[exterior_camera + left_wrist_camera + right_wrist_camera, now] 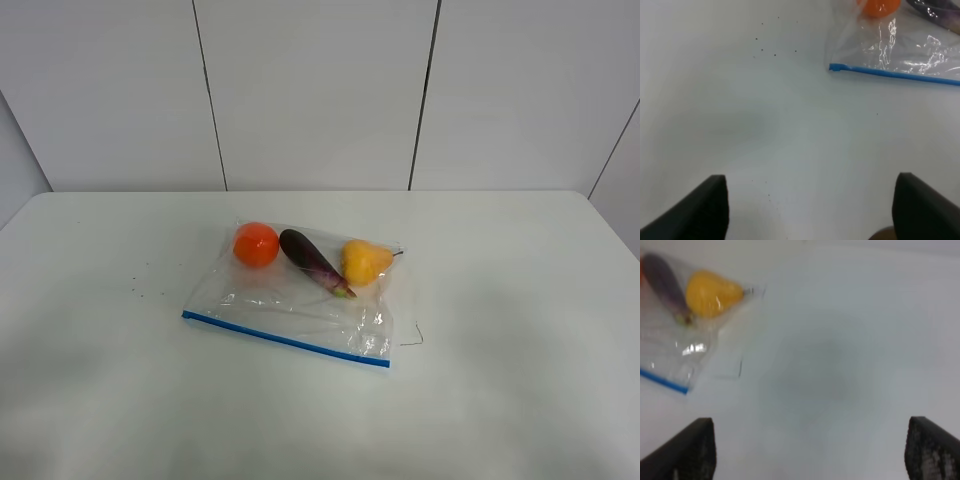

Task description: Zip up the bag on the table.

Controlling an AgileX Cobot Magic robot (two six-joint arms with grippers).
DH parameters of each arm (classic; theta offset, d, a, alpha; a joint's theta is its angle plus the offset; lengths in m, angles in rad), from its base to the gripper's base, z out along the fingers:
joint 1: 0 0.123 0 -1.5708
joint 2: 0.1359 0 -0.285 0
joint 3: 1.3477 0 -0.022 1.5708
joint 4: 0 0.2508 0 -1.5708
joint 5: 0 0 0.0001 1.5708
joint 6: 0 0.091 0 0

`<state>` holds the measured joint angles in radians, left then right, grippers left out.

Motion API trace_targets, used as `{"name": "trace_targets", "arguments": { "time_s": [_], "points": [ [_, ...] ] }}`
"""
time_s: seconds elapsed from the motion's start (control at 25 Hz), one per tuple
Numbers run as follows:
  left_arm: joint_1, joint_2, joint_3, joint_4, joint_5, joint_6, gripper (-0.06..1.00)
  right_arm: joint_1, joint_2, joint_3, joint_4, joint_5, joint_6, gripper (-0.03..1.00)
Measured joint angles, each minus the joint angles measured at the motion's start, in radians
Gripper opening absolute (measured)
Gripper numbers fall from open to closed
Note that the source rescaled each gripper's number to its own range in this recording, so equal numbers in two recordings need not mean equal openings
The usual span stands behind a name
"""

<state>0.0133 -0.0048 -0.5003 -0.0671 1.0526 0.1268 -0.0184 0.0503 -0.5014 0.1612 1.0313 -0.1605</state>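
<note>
Exterior high: the bag [300, 295] lies flat mid-table [520, 400], blue zipper strip [285, 339] on its near edge; neither arm in view.
Left wrist: left gripper [807, 207] jaws spread, empty, well short of the strip's end.
Right wrist: right gripper [810, 450] spread, empty, bag off to the side.
Zipping looks unstarted; can't tell if any seal is closed.

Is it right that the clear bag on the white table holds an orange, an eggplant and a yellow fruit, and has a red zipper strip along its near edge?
Not quite: the zipper strip is blue, not red, as the exterior high view shows. The bag on the table does hold the orange, eggplant and yellow fruit.
</note>
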Motion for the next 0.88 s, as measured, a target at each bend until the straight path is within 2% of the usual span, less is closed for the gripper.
{"name": "trace_targets", "arguments": {
  "time_s": [0.88],
  "points": [
    [0.000, 0.000, 0.000, 0.000, 0.000, 0.000, 0.96, 0.000, -0.039, 0.000, -0.004, 0.001, 0.004, 0.85]
  ]
}}
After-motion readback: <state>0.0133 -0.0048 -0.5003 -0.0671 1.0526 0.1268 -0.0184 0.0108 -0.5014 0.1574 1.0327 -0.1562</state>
